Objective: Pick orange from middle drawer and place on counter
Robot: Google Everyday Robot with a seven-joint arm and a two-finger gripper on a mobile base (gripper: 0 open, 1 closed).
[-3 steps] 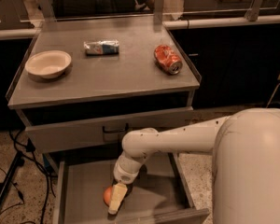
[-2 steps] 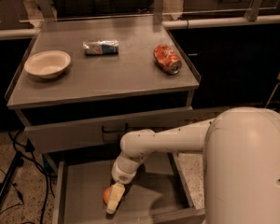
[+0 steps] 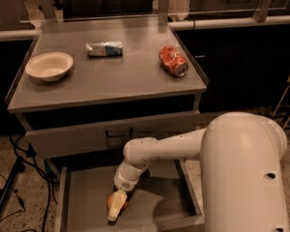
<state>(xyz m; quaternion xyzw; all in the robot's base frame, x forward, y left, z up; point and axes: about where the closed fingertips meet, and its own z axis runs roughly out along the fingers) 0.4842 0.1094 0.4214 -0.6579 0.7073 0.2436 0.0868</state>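
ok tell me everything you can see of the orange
The orange is a small, round, smooth-looking orange fruit. It lies on the floor of the open drawer, towards the front and left of centre. Only its edges show, because the pale gripper reaches down over its top and covers the middle. The two look to be in contact, but whether it is actually gripped cannot be told. It sits low in the drawer, not lifted.

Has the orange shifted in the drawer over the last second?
No: the orange keeps its spot by the front edge of the open drawer, claw over it.
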